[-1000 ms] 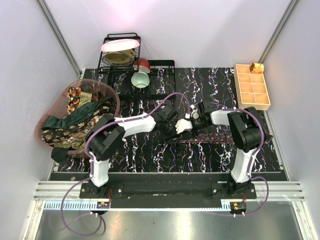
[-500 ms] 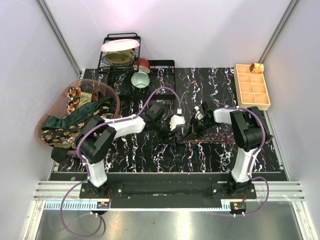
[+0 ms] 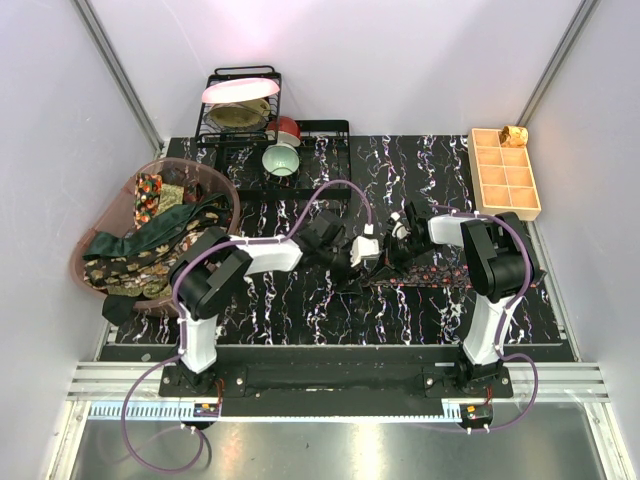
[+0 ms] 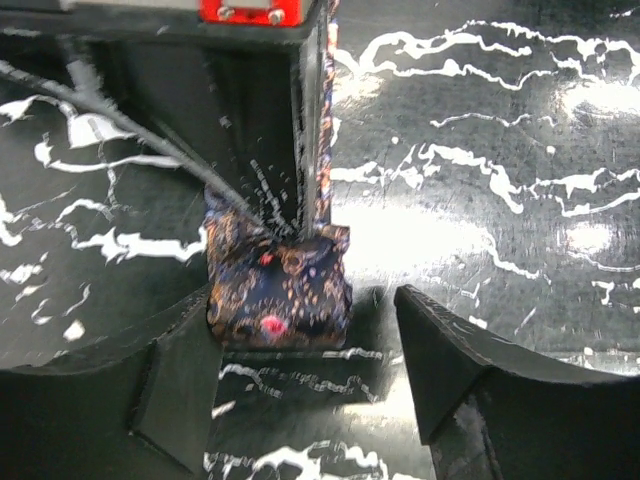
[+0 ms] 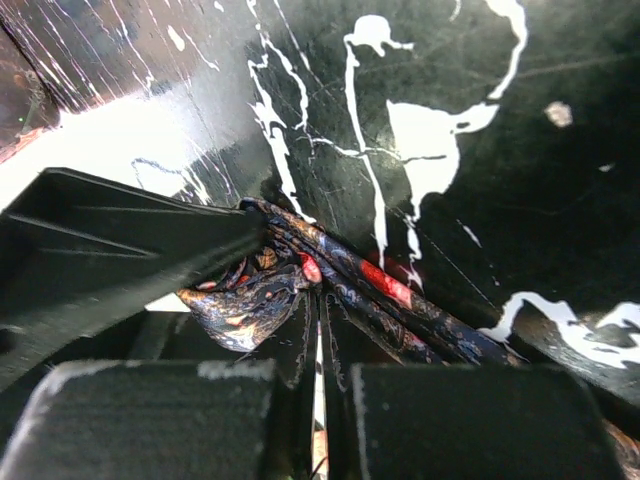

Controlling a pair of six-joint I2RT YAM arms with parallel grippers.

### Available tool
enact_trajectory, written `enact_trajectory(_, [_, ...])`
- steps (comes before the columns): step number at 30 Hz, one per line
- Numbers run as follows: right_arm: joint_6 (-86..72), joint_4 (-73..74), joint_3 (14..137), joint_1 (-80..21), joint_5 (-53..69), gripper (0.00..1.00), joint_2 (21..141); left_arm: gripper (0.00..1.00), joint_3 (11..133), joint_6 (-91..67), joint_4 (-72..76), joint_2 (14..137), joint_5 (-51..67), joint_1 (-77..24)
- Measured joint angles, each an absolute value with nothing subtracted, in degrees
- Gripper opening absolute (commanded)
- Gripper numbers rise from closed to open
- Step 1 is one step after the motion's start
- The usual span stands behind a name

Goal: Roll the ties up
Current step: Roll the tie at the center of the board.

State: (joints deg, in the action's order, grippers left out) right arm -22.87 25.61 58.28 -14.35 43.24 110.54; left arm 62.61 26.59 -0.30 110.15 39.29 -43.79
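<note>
the dark red-dotted tie (image 3: 440,272) lies along the mat (image 3: 300,305) right of centre, its folded end (image 4: 278,285) clamped between the right gripper (image 5: 318,345) fingers, seemingly to anchor the roll's core, while the left gripper (image 4: 310,345) straddles it with fingers apart, likely ready to turn it.

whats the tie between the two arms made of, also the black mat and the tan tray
The tie: woven fabric, probably silky; soft folds, slight sheen, dark with orange paisley and red dots. The mat: smooth glossy sheet, perhaps vinyl, printed like black marble; it throws bright glare. The tray: matte tan, likely light wood or bamboo, though plastic can't be ruled out.
</note>
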Motion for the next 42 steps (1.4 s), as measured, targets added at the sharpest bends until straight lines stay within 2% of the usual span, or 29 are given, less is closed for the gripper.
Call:
enact_trajectory(6, [-22.8, 25.8, 58.3, -14.2, 43.4, 0.00, 110.6, 0.50, 62.6, 24.4, 2.7, 111.4, 38.6, -44.2])
enact_trajectory(11, [-22.8, 25.8, 58.3, -14.1, 43.6, 0.00, 110.7, 0.31, 62.6, 22.5, 4.4, 112.1, 37.2, -44.6])
enact_trajectory(13, [-22.8, 25.9, 58.3, -14.0, 43.9, 0.04, 110.7, 0.28, 63.3, 22.3, 3.9, 112.4, 36.2, -44.8])
enact_trajectory(14, [-22.7, 25.8, 58.3, -13.9, 44.0, 0.11, 110.7, 0.26, 63.9, 22.5, 2.9, 112.5, 35.5, -45.0])
enact_trajectory(17, [-22.7, 25.8, 58.3, -13.6, 44.4, 0.22, 110.7, 0.26, 66.0, 23.7, -0.7, 112.7, 33.2, -45.8])
enact_trajectory(21, [-22.1, 26.4, 58.3, -13.2, 44.5, 0.30, 109.7, 0.27, 68.5, 27.4, -6.7, 112.5, 28.9, -46.9])
enact_trajectory(32, [-19.5, 26.9, 58.1, -10.0, 46.8, 0.27, 105.8, 0.28, 73.1, 34.5, -22.3, 111.3, 20.3, -48.2])
enact_trajectory(33, [-19.3, 26.9, 58.2, -10.0, 46.9, 0.28, 106.1, 0.28, 73.6, 34.7, -23.6, 111.3, 19.8, -48.2])
enact_trajectory(37, [-19.7, 26.0, 57.9, -9.8, 49.2, 0.45, 107.4, 0.30, 75.1, 34.7, -27.4, 111.6, 18.3, -48.3])
enact_trajectory(40, [-21.3, 22.7, 56.7, -9.9, 52.0, 0.44, 107.4, 0.30, 76.2, 34.6, -29.2, 112.1, 18.1, -48.3])
enact_trajectory(42, [-22.2, 21.3, 56.2, -10.1, 53.2, 0.40, 107.4, 0.29, 76.9, 34.5, -29.9, 112.5, 18.0, -48.3])
